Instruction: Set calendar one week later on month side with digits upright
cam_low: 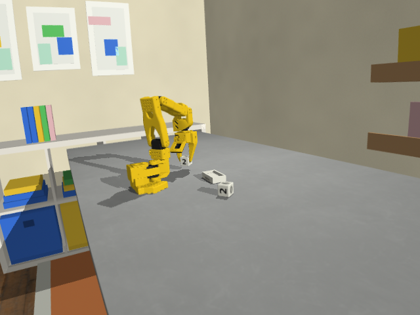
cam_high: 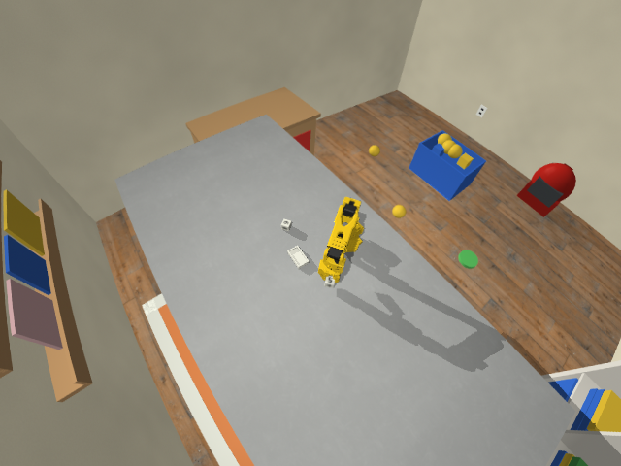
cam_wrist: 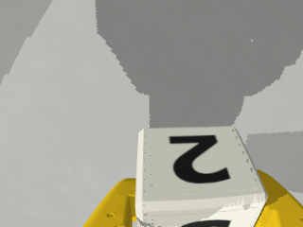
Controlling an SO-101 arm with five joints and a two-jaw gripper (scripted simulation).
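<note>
Jaws [cam_high: 329,279] [cam_low: 186,161] closed on one cube [cam_high: 329,282] [cam_low: 185,160] [cam_wrist: 201,163], 2 showing. Tray [cam_high: 306,262] [cam_low: 214,180] lies near, between them and the loose cube [cam_high: 285,224] [cam_low: 225,189].

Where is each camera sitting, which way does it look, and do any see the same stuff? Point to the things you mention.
Top: high above the table, looking down at the tray [cam_high: 298,256] [cam_low: 214,176] and nearly the whole yellow arm [cam_high: 341,238] [cam_low: 155,128].
Exterior: beyond the table's near end, looking along it; the arm shows from base to pincer [cam_high: 329,281] [cam_low: 185,161] [cam_wrist: 201,189].
Wrist: on the arm, looking past the pincer's tips at the held cube [cam_high: 329,282] [cam_low: 184,160] [cam_wrist: 194,163].
Top and exterior share the tray and loose cube [cam_high: 285,224] [cam_low: 225,189].
</note>
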